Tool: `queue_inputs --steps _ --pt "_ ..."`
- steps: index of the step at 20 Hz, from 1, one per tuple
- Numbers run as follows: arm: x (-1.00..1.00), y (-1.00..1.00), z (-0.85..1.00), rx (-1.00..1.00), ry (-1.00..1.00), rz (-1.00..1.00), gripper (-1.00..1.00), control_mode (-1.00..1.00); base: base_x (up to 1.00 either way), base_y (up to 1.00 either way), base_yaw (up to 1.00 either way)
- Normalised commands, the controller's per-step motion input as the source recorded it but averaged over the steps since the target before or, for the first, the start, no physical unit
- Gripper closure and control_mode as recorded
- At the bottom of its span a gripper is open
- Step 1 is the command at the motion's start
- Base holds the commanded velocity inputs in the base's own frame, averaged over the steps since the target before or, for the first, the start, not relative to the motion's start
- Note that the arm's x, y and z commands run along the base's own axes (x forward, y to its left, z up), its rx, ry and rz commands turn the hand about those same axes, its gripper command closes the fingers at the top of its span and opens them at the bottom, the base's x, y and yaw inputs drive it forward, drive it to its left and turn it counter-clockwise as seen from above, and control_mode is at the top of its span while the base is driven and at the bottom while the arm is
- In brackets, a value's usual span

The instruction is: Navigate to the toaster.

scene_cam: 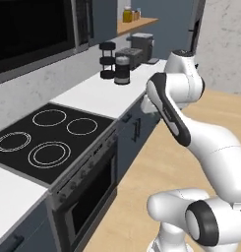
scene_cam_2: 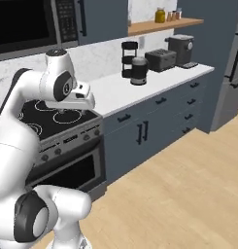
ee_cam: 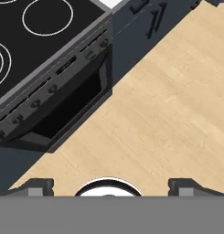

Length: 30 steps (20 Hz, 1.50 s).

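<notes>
The dark grey boxy toaster stands far along the white counter, against the wall. It sits between a black round kettle with a silver lid and a taller dark coffee machine. My gripper hangs over the wood floor in front of the oven, pointing down. Its fingertips stand wide apart with nothing between them, so it is open. In the right base view the hand is beside the stove's front edge, well short of the toaster.
A black cooktop with an oven door below lies close on the left. Blue cabinets run under the counter. A black stacked stand precedes the kettle. A tall dark fridge ends the run. Wood floor lies open alongside.
</notes>
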Motion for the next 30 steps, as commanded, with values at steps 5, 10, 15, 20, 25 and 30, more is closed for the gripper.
queue_inputs --steps 5,10,15,20,25,30 --pt "0.00 0.00 0.00 0.00 0.00 0.00 -1.00 1.00 0.87 -0.98 -0.14" --pt "0.00 0.00 0.00 0.00 0.00 0.00 -1.00 1.00 1.00 -0.78 -0.02" --pt "0.00 0.00 0.00 0.00 0.00 0.00 -1.00 1.00 1.00 -0.60 0.00" --pt "0.00 0.00 0.00 0.00 0.00 0.00 -1.00 1.00 1.00 -0.63 0.06" --pt "0.00 0.00 0.00 0.00 0.00 0.00 -1.00 1.00 1.00 -0.63 0.12" --pt "0.00 0.00 0.00 0.00 0.00 0.00 -1.00 1.00 0.93 -0.59 0.22"
